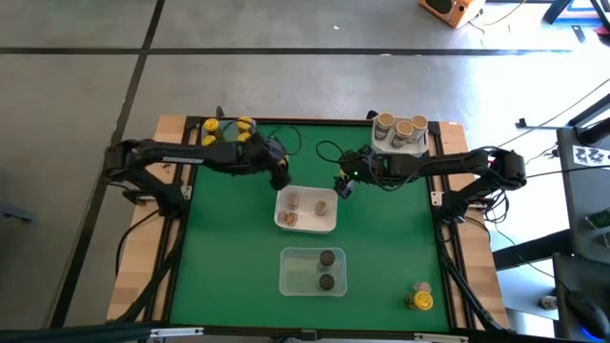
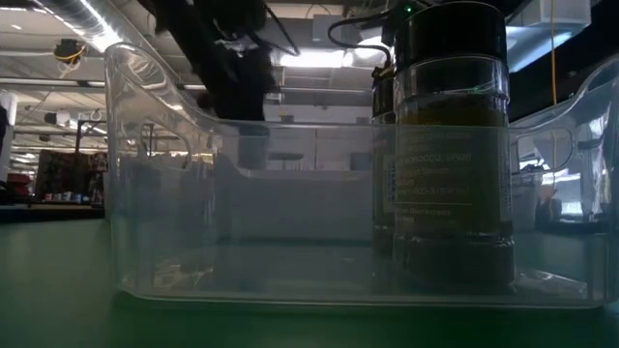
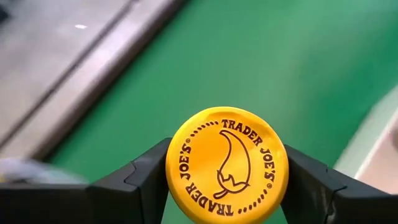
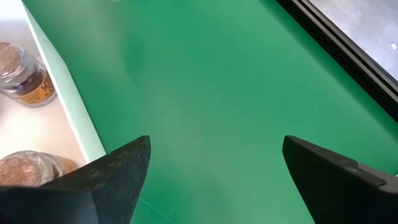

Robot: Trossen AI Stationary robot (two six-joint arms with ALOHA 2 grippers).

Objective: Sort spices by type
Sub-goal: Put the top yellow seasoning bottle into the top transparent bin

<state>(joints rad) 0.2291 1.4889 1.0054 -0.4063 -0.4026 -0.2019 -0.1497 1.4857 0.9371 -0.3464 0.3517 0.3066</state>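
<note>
While left claw [image 3: 225, 177] grips a yellow-lidded jar [image 3: 226, 165], right claw [image 4: 214, 168] wide, white bin [image 1: 306, 211] holding perhaps three jars.

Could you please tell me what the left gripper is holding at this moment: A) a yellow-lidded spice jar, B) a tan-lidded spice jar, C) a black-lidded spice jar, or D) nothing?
A: in the left wrist view, the left gripper is closed on a round yellow-lidded spice jar.

White bin [image 1: 307, 222] mid-table with jars [image 1: 322, 205] inside, clear bin [image 1: 312, 286] in front holding two jars [image 1: 327, 258]
</note>
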